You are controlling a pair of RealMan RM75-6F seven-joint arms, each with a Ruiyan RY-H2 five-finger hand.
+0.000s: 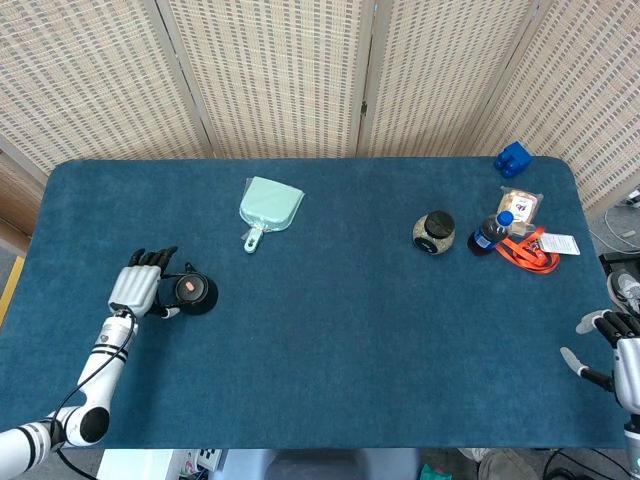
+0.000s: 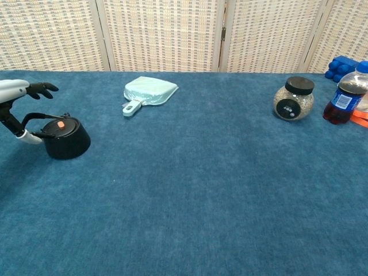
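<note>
A small black kettle with a red knob on its lid stands near the table's left side. My left hand is just left of it, fingers stretched out and apart. The kettle's thin handle arches toward the gap between the thumb and the fingers, and the thumb tip lies low beside the kettle's body. I see no grip on the kettle. My right hand hangs off the table's right edge near the front corner, fingers spread, holding nothing.
A mint dustpan lies behind the kettle. At the far right stand a black-lidded jar, a dark drink bottle, a blue block, a snack packet and an orange strap.
</note>
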